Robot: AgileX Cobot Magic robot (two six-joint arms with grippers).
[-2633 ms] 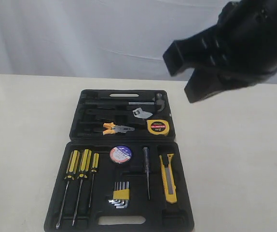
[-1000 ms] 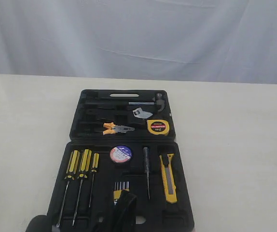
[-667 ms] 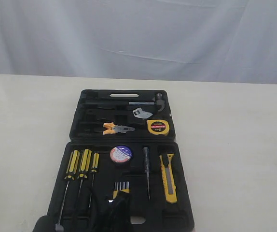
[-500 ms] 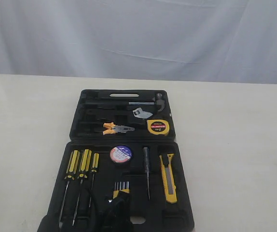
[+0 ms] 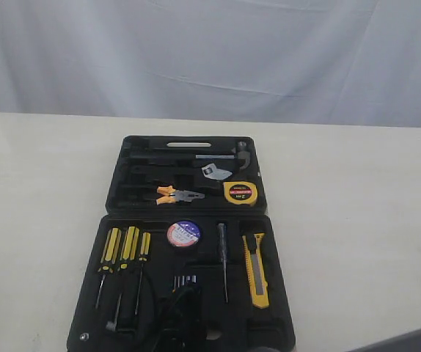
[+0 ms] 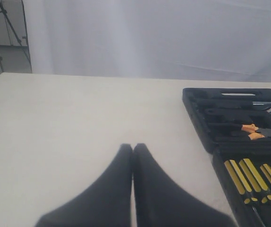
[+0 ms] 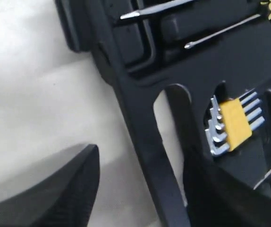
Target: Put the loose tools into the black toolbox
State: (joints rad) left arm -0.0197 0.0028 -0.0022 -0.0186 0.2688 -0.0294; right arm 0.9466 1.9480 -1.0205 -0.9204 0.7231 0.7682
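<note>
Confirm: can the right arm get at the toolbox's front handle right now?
Likely yes: the right pincer is open astride the toolbox handle, one finger over the table, one by the hex keys; nothing blocks it.

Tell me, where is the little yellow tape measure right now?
In the exterior view the tape measure sits in the far half of the open black toolbox, toward the right, just right of the orange-handled pliers.

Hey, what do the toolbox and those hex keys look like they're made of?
Toolbox: probably moulded black plastic, matte, with shaped recesses for the tools. Hex keys: likely steel, going by the bright silvery sheen, held in a yellow holder that looks like plastic.
</note>
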